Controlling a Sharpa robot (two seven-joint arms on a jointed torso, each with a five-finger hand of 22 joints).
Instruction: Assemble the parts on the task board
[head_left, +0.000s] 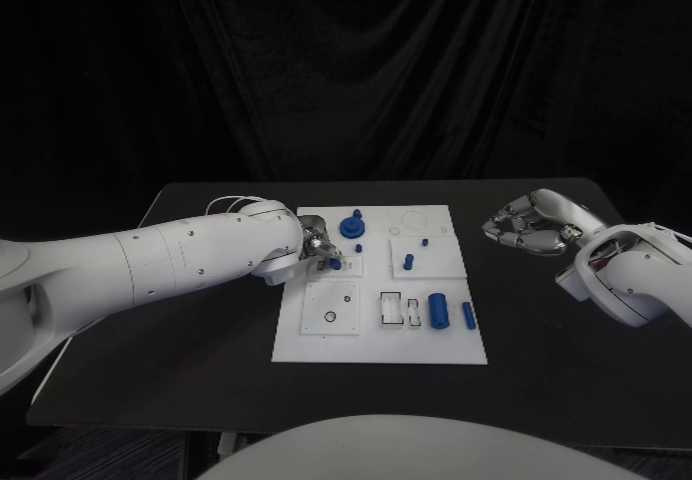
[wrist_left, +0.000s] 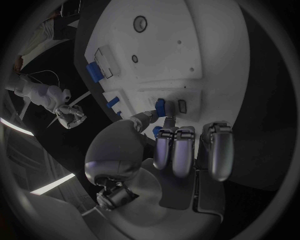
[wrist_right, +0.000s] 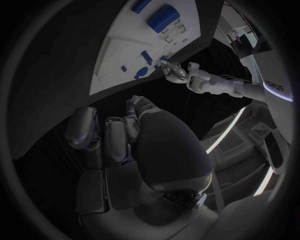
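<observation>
In the head view the white task board (head_left: 378, 340) lies mid-table, and the left hand (head_left: 319, 250) is down on its left side with fingers bunched around a small blue part (head_left: 335, 264); whether that piece is actually pinched cannot be told from here. Other blue parts sit on the board: a knob (head_left: 355, 222) farther from the robot than the hand, a peg (head_left: 408, 263) toward the board's middle, and two blocks (head_left: 438, 313) near its right edge. The right hand (head_left: 522, 226) hovers off the board's right edge, fingers curled in on nothing. In the left wrist view the left hand's fingertips (wrist_left: 167, 120) touch a blue part (wrist_left: 160, 106) beside a small slot on the board. In the right wrist view the right hand (wrist_right: 115, 135) is curled, well apart from the board (wrist_right: 125, 45). The risk, I judge, is the small piece tilting or slipping under fingertip pressure and jamming at the slot.
</observation>
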